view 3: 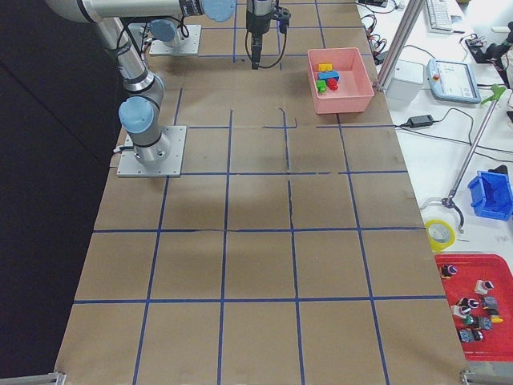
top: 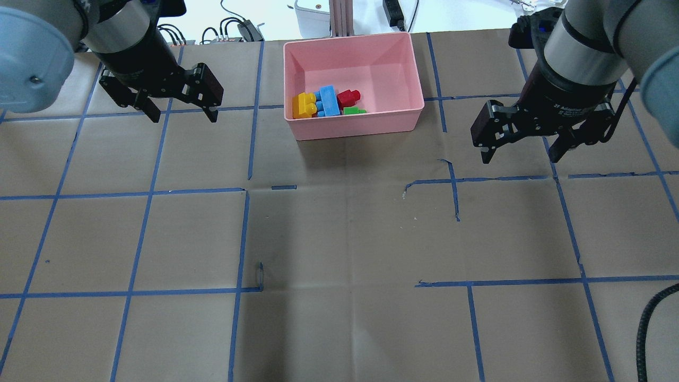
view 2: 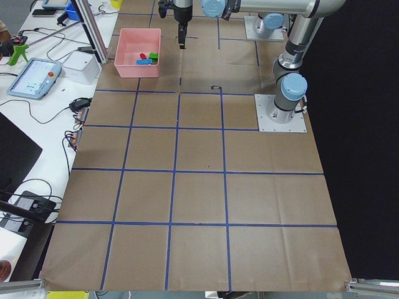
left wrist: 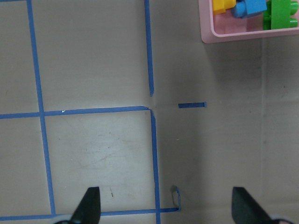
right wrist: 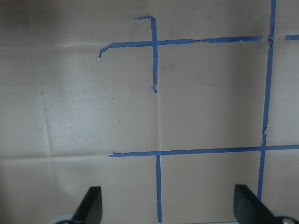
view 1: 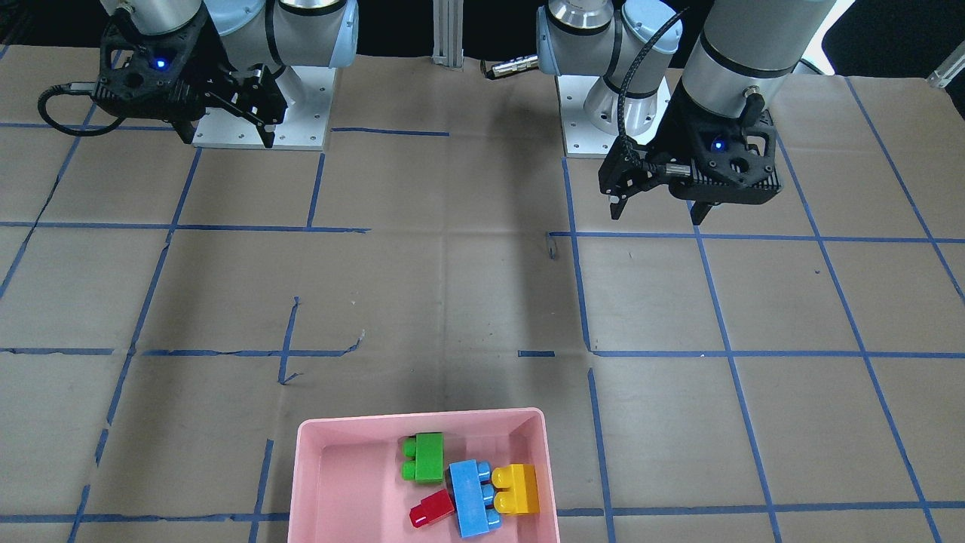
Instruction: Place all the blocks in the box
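Observation:
The pink box stands at the table's far middle. All of the blocks lie inside it, near its front wall: yellow, blue, red and green. In the front-facing view they are green, blue, yellow and red in the box. My left gripper is open and empty, hovering left of the box. My right gripper is open and empty, to the box's right. The left wrist view shows the box corner and bare paper between the fingers.
Brown paper with a blue tape grid covers the table. Both arm bases stand at the robot's side. Off the table's far edge are cables, a tablet and a red tray of small parts.

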Controlling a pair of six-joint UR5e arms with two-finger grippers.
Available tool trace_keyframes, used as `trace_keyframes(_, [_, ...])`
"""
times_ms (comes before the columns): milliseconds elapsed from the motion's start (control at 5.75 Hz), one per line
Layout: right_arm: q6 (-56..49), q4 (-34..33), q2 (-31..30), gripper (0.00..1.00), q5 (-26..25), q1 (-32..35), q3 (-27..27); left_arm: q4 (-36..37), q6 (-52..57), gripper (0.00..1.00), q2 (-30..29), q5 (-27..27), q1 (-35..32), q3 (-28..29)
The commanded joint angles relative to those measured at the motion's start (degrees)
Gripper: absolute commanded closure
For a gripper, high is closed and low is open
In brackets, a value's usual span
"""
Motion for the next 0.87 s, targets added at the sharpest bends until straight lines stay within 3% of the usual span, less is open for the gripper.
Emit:
trace_keyframes(0, [0.14,-0.41,2.45,0.0,-0.15,-0.22,-0.64,0.0,0.12,0.0,0.05,0.06,0.0,-0.15])
trace_keyframes(696, [0.05,-0.59,2.46,0.0,-0.06,-0.3,0.14,-0.09,0.12,0.0,0.57,-0.12,0.0,-0.33])
